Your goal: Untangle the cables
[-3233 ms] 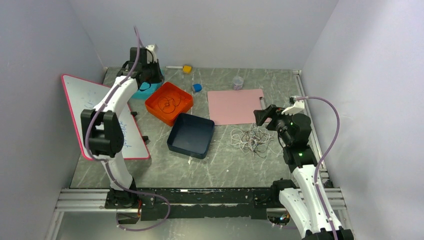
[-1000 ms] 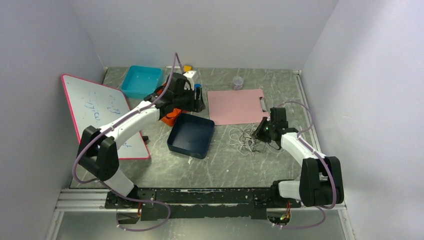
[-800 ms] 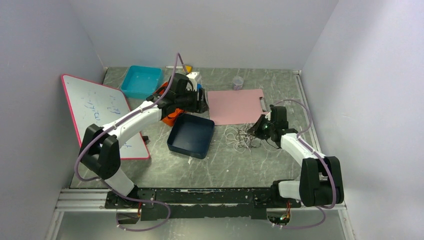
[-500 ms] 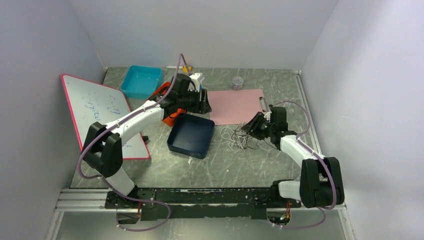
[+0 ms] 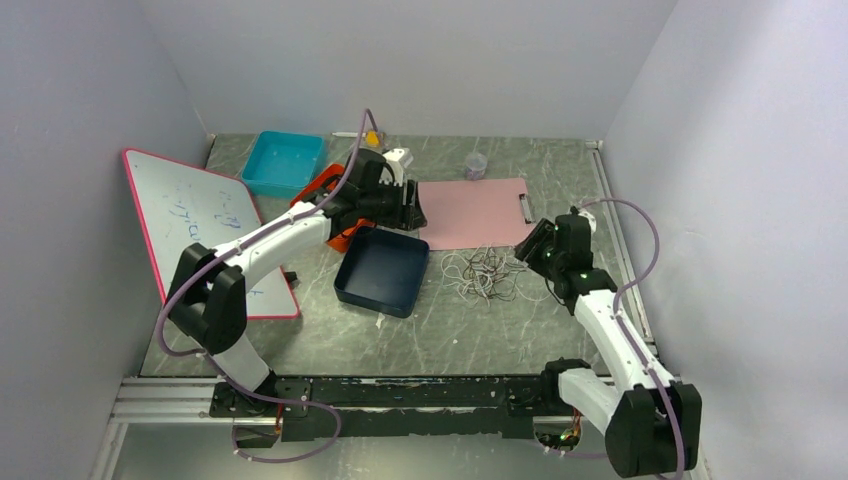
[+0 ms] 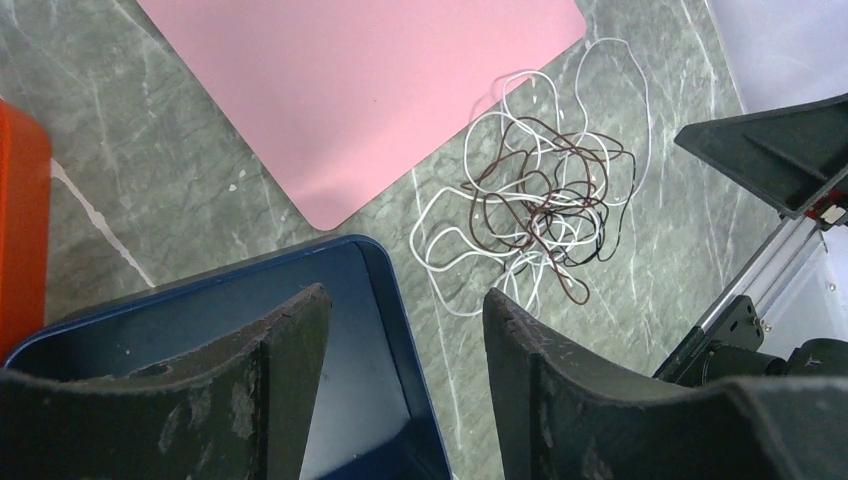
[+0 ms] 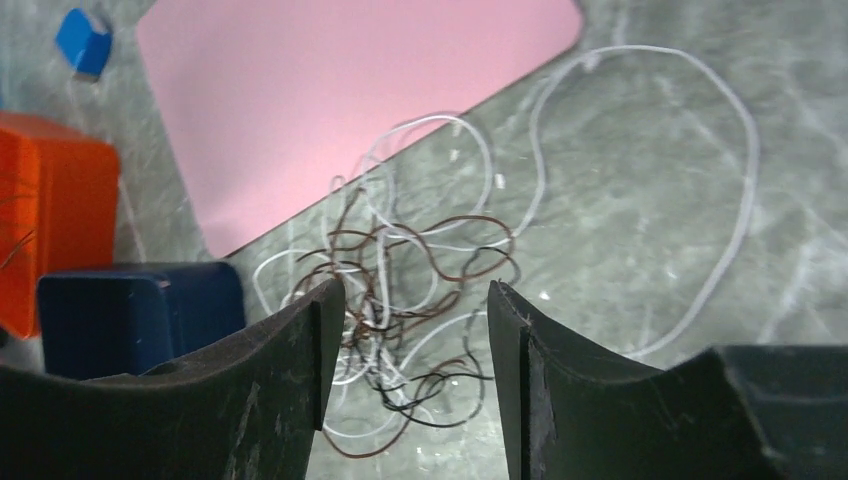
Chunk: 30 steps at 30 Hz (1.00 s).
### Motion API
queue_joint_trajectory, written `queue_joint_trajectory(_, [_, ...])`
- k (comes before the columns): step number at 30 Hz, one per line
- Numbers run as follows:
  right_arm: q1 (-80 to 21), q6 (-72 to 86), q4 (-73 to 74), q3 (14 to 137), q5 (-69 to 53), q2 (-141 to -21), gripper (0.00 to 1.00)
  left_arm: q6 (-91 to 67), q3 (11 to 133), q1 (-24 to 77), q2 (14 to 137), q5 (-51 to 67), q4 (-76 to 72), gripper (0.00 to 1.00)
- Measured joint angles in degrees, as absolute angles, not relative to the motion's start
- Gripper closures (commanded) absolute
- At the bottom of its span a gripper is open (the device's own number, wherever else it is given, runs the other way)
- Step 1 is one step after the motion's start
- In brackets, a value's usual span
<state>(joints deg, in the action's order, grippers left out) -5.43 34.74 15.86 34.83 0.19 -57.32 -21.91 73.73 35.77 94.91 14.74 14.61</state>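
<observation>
Lying knotted at mid-frame below the pink mat (image 5: 470,210), the cables (image 5: 487,272) are held by nothing. Left gripper (image 5: 414,208) and right gripper (image 5: 532,241) flank them, jaws apart and empty, likely readying opposite pulls.

pink sheet (image 5: 470,212) lay at 1 o'clock | navy tray (image 5: 384,276) sat at its 7 o'clock | teal bin (image 5: 285,163) stood at 11 | whiteboard (image 5: 195,220) lay at 9
</observation>
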Motion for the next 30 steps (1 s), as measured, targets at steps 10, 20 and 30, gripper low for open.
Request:
queue_joint_trajectory(10, [-5.43, 35.83, 23.68, 34.79, 7.25, -56.36, 0.5, -21.89, 73.78, 37.98, 96.82, 14.85, 14.57, 0.39])
queue_joint_trajectory(20, [-5.43, 37.36, 18.04, 31.14, -1.76, -63.92, 0.61, -21.89, 73.78, 38.26, 97.06, 14.83, 14.55, 0.39])
queue_joint_trajectory(30, [-5.41, 37.15, 14.92, 30.41, -3.88, -65.06, 0.98, -21.89, 73.76, 38.37, 97.06, 14.81, 14.5, 0.39])
